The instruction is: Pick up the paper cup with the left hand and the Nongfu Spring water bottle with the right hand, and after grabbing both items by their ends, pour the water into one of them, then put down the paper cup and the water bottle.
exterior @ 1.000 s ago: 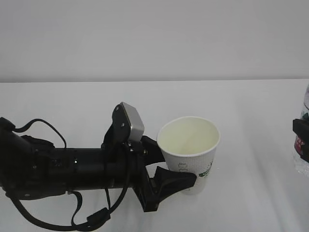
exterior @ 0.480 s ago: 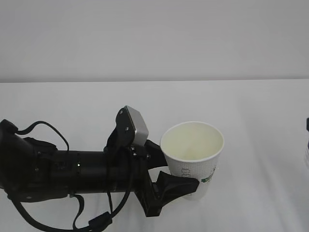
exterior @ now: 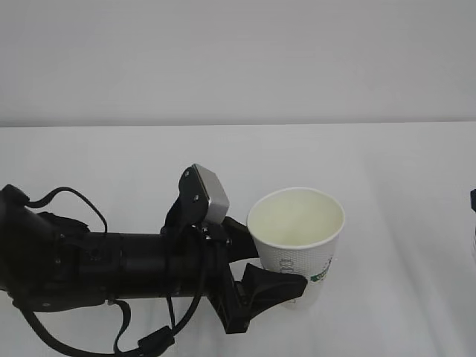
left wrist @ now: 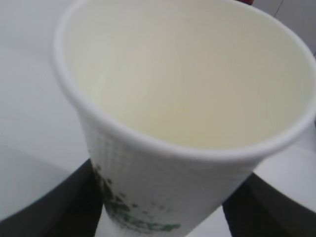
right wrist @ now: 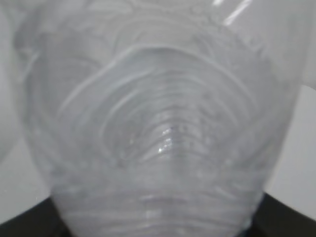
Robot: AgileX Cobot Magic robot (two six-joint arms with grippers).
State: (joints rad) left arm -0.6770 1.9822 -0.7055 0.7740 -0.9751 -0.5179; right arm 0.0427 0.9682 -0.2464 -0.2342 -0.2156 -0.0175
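The paper cup (exterior: 296, 242) is kept upright near the table's (exterior: 111, 160) middle, clamped by the left end effector (exterior: 260, 268). The Nongfu Spring water bottle (right wrist: 158, 128) is gripped by the right end effector, barely seen at the right edge.

— What carries everything here?

— A plain white worktop (exterior: 111, 160), running back to a pale wall (exterior: 238, 59) in the exterior view.

— And what sits on it?

— I can't tell for sure. The paper cup (exterior: 296, 242) is upright near the middle, its base hidden behind a black finger, so whether it touches the surface is unclear. Soft shadows fall on the worktop to the cup's right.
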